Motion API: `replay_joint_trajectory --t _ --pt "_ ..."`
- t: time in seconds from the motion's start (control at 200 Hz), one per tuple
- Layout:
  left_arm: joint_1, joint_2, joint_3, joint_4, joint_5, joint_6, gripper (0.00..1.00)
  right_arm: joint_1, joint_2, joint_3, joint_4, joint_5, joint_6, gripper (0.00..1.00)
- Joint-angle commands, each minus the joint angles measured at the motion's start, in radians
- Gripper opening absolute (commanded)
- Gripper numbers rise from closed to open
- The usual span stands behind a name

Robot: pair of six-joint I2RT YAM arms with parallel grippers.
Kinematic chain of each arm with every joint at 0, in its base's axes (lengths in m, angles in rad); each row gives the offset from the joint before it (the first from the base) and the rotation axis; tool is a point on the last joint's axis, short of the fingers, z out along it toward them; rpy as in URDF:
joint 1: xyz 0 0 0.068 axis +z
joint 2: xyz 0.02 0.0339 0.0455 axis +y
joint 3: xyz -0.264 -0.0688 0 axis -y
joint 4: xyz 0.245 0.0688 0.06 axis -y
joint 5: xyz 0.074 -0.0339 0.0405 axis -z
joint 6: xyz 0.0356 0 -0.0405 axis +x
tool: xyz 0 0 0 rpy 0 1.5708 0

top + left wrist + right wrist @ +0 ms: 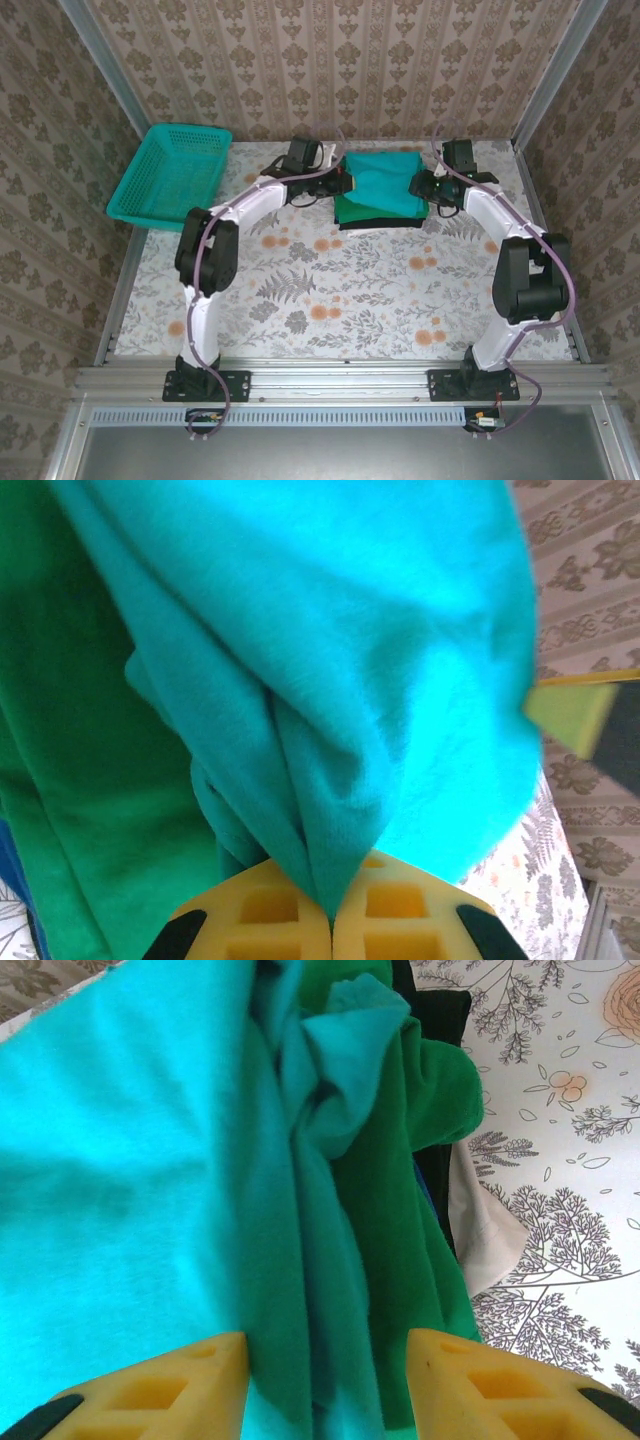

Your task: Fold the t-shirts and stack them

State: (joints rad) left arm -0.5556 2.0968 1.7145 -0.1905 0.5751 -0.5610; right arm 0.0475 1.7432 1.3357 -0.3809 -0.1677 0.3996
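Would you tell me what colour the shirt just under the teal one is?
That shirt is green; the right wrist view shows it best.

We see bright, even light with soft shadows; up close, the teal t-shirt (400, 630) looks blurry and very bright.

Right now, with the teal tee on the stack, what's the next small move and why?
Probably open the left gripper and back off. It is pinched shut on a bunched edge of the teal t-shirt, which already lies over the green t-shirt, and the right gripper is open.
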Motion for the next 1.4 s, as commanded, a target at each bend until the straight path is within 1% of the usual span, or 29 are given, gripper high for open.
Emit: replay_joint_trajectory --t 0.0,0.075,0.235,0.27,0.33,0.395,0.475,0.515,0.565,0.63,0.71,0.745,0.795,0.845,0.93,0.955,0.975,1.045,1.1,1.175,1.235,1.26,1.305,1.32,1.33,1.34,1.395 --pt "-0.014 -0.085 -0.021 -0.041 -0.023 -0.030 0.00 0.001 0.043 0.049 -0.013 -0.001 0.004 0.46" --pt "-0.015 -0.087 -0.041 -0.056 -0.031 -0.049 0.00 0.002 0.064 0.062 -0.014 -0.004 0.003 0.45" --pt "-0.017 -0.061 -0.101 -0.017 -0.012 -0.097 0.00 0.002 0.097 0.083 -0.019 0.007 -0.004 0.45" --pt "-0.020 -0.054 -0.112 -0.014 -0.019 -0.097 0.05 0.002 0.100 0.087 -0.024 0.012 -0.007 0.45" --pt "-0.018 -0.036 -0.117 -0.026 -0.028 -0.091 0.10 0.002 0.098 0.092 -0.031 0.021 -0.012 0.45" --pt "-0.013 -0.019 -0.115 -0.055 -0.040 -0.078 0.22 0.002 0.083 0.093 -0.036 0.023 -0.014 0.45" --pt "-0.005 -0.024 -0.124 -0.053 -0.049 -0.071 0.22 0.012 0.035 0.082 -0.048 0.042 -0.018 0.45" --pt "-0.003 -0.034 -0.125 -0.056 -0.052 -0.066 0.25 0.030 0.000 0.071 -0.053 0.070 -0.022 0.45" --pt "-0.003 -0.050 -0.119 -0.075 -0.063 -0.051 0.27 0.062 -0.047 0.058 -0.060 0.118 -0.027 0.45" --pt "-0.003 -0.064 -0.103 -0.102 -0.068 -0.025 0.35 0.110 -0.100 0.038 -0.048 0.169 -0.019 0.46" --pt "0.004 -0.087 -0.102 -0.133 -0.075 -0.003 0.37 0.177 -0.126 0.025 -0.020 0.208 -0.009 0.46" --pt "0.010 -0.103 -0.113 -0.139 -0.079 0.004 0.39 0.201 -0.120 0.026 -0.005 0.221 0.000 0.46" --pt "0.024 -0.134 -0.138 -0.136 -0.078 0.006 0.40 0.225 -0.089 0.037 0.023 0.202 0.014 0.46" --pt "0.044 -0.176 -0.180 -0.123 -0.079 0.003 0.42 0.244 -0.032 0.072 0.026 0.187 0.021 0.46" --pt "0.089 -0.269 -0.275 -0.104 -0.088 0.003 0.43 0.269 0.081 0.163 -0.011 0.212 0.018 0.46" --pt "0.094 -0.301 -0.306 -0.096 -0.092 0.003 0.44 0.275 0.111 0.188 -0.028 0.228 0.013 0.48" --pt "0.131 -0.330 -0.336 -0.090 -0.093 0.003 0.45 0.282 0.136 0.208 -0.040 0.243 0.006 0.48" --pt "0.184 -0.429 -0.433 -0.075 -0.105 0.005 0.50 0.298 0.209 0.266 -0.091 0.311 -0.014 0.50" --pt "0.220 -0.500 -0.499 -0.076 -0.120 0.017 0.57 0.304 0.251 0.297 -0.125 0.348 -0.033 0.53" --pt "0.263 -0.576 -0.571 -0.094 -0.139 0.037 0.64 0.309 0.279 0.321 -0.149 0.417 -0.055 0.61" --pt "0.291 -0.615 -0.613 -0.108 -0.139 0.050 0.70 0.304 0.294 0.349 -0.220 0.490 -0.072 0.68" --pt "0.302 -0.628 -0.628 -0.111 -0.137 0.053 0.74 0.302 0.294 0.360 -0.241 0.517 -0.077 0.70" --pt "0.321 -0.648 -0.656 -0.108 -0.128 0.054 0.81 0.300 0.281 0.372 -0.256 0.528 -0.090 0.74" --pt "0.326 -0.654 -0.667 -0.103 -0.124 0.056 0.87 0.302 0.272 0.373 -0.255 0.526 -0.093 0.76" --pt "0.330 -0.659 -0.673 -0.102 -0.123 0.057 0.95 0.303 0.266 0.372 -0.253 0.521 -0.098 0.77" --pt "0.332 -0.663 -0.679 -0.101 -0.121 0.058 0.99 0.305 0.258 0.373 -0.248 0.516 -0.099 0.78" --pt "0.348 -0.684 -0.704 -0.098 -0.119 0.062 1.00 0.326 0.214 0.364 -0.216 0.474 -0.121 0.85"
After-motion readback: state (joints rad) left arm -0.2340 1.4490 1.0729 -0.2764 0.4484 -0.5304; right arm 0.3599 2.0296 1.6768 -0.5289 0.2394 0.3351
